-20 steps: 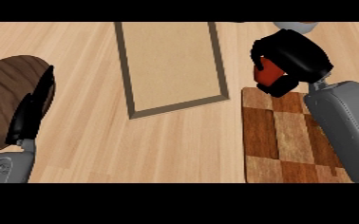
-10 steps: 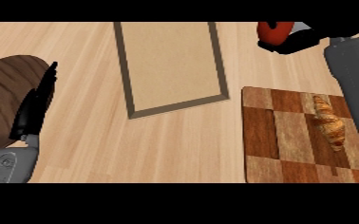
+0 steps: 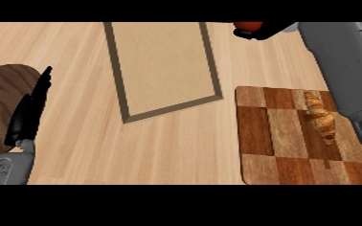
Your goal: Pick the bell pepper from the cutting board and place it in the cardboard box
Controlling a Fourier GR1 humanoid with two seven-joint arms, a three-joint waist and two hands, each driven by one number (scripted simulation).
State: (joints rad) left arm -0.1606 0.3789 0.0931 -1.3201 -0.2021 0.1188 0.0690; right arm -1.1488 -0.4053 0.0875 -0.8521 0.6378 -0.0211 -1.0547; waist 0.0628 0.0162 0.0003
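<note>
At the far right part of the counter, the right robot hand is curled round the bell pepper, of which only a red sliver shows beside the black fingers at the view's upper edge. The pepper is off the cutting board and sits just right of the cardboard box, outside its rim. I judge it is held high so that it can clear the box wall on the way across; a move leftward over the opening seems to be what remains. The grey right forearm runs up along the counter's right edge, passing over the board's far right corner. A croissant lies on the board. By the left edge the left robot hand rests on edge, fingers straight and holding nothing.
</note>
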